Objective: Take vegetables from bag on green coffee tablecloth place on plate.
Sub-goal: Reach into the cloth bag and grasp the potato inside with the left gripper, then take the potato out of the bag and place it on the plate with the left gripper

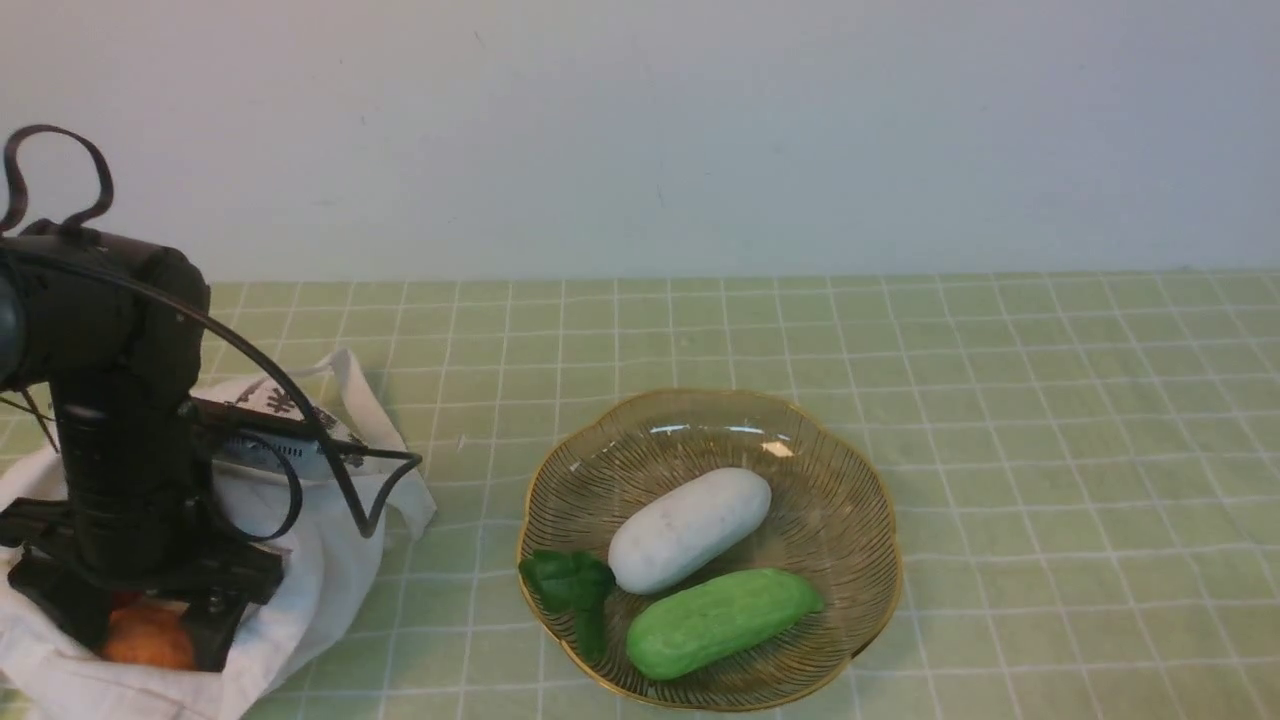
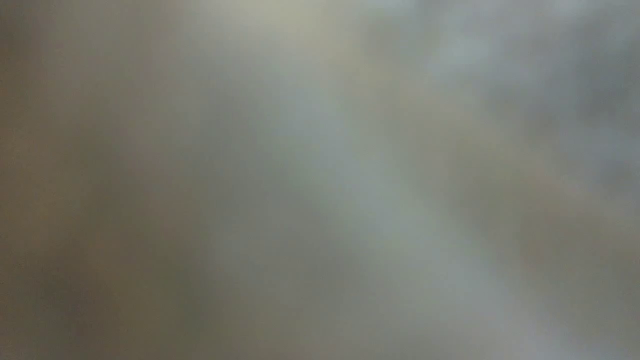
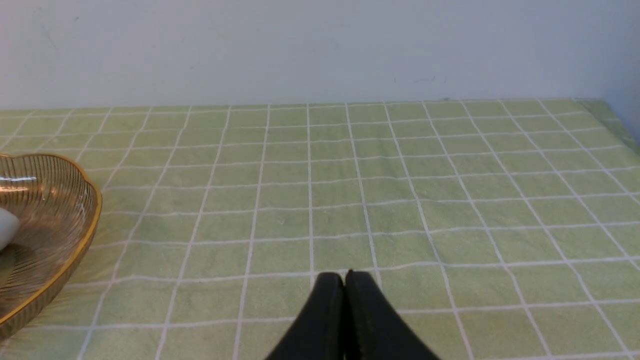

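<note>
Tablecloth [image 1: 1000, 420] of pale green with a white grid fills the lower half of the front view, under a plain pale wall [image 1: 640, 130]. At the lower left of the frame the white bag [image 1: 340, 540] lies slumped and open. The left arm [image 1: 110, 400] reaches down into it. The left gripper [image 1: 140, 632] sits in the bag's mouth with its jaws spread wide, one dark finger on each side of the orange-brown vegetable [image 1: 150, 640], which lies low in the bag. Whether either finger touches it cannot be told. Right of the bag and apart from it, at lower centre, stands the plate [image 1: 800, 440], amber glass with a scalloped gold rim. On it lie a white oblong vegetable [image 1: 690, 528] and, nearer the bottom edge, a green oblong vegetable [image 1: 722, 620], side by side and both slanted. A dark green leaf [image 1: 572, 588] rests at the plate's left rim.

The left wrist view is a blur of grey and brown; nothing in it can be made out.

In the right wrist view the right gripper [image 3: 345, 280] shows at bottom centre, its jaws closed together with nothing between them, above bare tablecloth. The plate's rim enters at the left edge, well apart from the gripper, with a sliver of the white oblong vegetable inside.
</note>
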